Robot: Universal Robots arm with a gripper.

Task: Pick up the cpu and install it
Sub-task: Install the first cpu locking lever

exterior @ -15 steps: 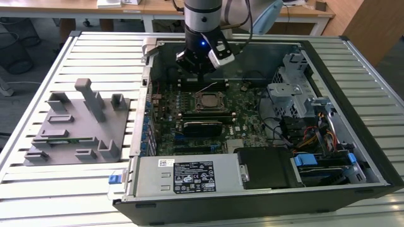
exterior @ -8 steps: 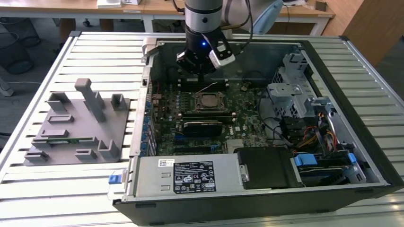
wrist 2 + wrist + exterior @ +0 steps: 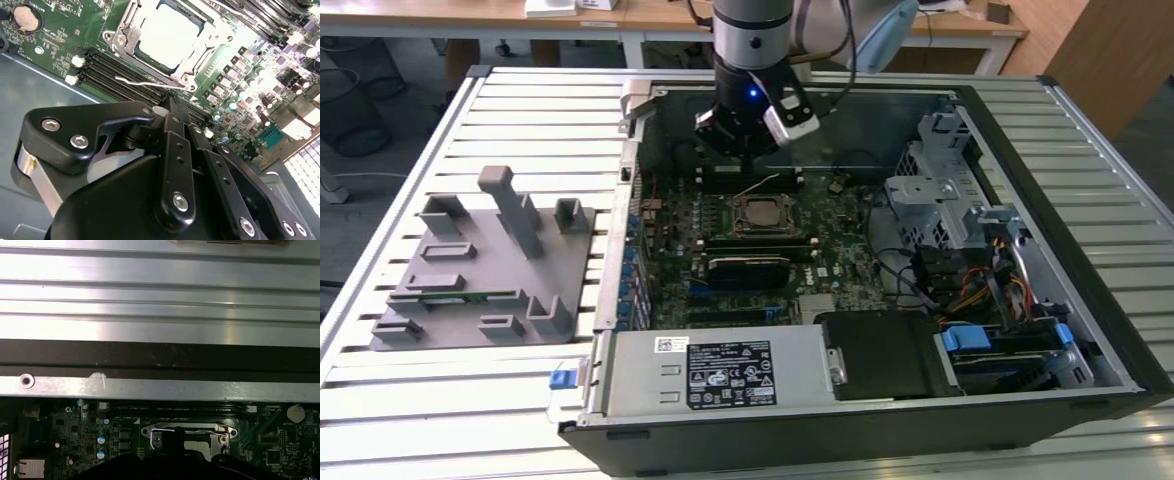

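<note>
The square, silver-lidded cpu point(image 3: 167, 32) is seated in its metal-framed socket; the black gripper point(image 3: 171, 102) is pressed together, holding nothing, above it.

A ribbed, silvery metal surface point(image 3: 440, 120) catches pale, even light. Behind it stand light wooden desks point(image 3: 654, 18) on white legs, above a grey floor point(image 3: 360, 215). A brown wooden panel point(image 3: 1107, 50) rises at the exterior view's right.

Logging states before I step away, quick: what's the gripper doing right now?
Gripper: fingers together, shut, holding nothing visible, above the memory slots beside the cpu, which sits in its socket.
</note>
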